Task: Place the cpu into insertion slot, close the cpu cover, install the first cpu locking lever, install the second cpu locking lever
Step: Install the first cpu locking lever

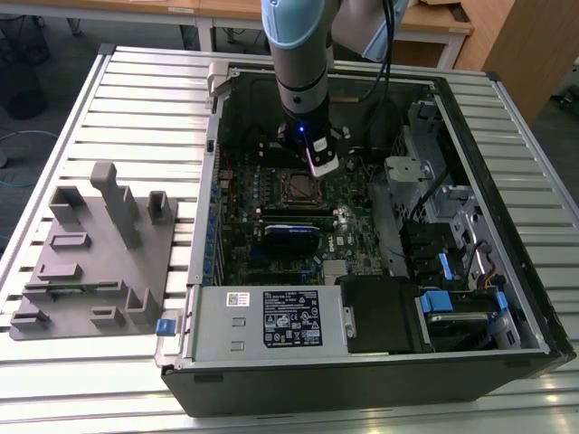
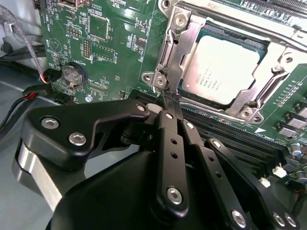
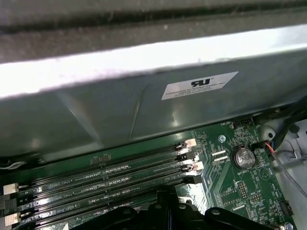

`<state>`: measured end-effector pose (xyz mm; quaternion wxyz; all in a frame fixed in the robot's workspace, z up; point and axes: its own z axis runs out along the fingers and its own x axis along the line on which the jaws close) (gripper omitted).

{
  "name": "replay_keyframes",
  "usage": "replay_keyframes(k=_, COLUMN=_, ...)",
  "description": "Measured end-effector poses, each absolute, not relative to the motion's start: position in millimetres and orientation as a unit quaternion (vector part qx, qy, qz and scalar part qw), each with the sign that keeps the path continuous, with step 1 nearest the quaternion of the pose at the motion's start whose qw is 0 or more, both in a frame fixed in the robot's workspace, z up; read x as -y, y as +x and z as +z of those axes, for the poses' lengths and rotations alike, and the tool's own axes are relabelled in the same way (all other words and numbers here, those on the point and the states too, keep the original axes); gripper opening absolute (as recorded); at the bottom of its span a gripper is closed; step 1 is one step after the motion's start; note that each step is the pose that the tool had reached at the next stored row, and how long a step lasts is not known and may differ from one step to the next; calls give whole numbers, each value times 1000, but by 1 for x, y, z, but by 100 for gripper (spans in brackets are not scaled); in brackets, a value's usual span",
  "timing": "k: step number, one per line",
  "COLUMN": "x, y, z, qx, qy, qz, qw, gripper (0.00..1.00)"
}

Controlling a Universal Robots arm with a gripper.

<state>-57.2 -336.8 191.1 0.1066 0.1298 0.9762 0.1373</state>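
Note:
The cpu [image 2: 223,64], a pale silver square, lies in the insertion slot [image 1: 297,187] on the green motherboard. The cpu cover [image 2: 178,43], a silver frame, lies flat around the chip with the chip showing through its window. My gripper [image 2: 168,108] is shut, its black fingers pressed together with their tips right at the socket's corner bracket [image 2: 157,81]. Whether a thin lever end is pinched between them I cannot tell. In the exterior view the gripper [image 1: 324,167] hangs inside the open case just behind the slot. The fingertips [image 3: 165,196] also show over the memory slots.
Long black memory slots [image 3: 105,177] run beside the socket, under my fingers. A coin battery [image 2: 73,74] and red-black cables [image 2: 29,96] lie close by. The case wall [image 3: 120,110] rises behind. The grey power supply box [image 1: 271,321] and a grey fixture tray [image 1: 90,253] stand further off.

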Motion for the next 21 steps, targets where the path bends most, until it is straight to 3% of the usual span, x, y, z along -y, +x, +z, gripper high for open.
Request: replay_keyframes(k=21, x=339, y=-58, z=190, qx=-974, qy=131, qz=152, qw=106, gripper=10)
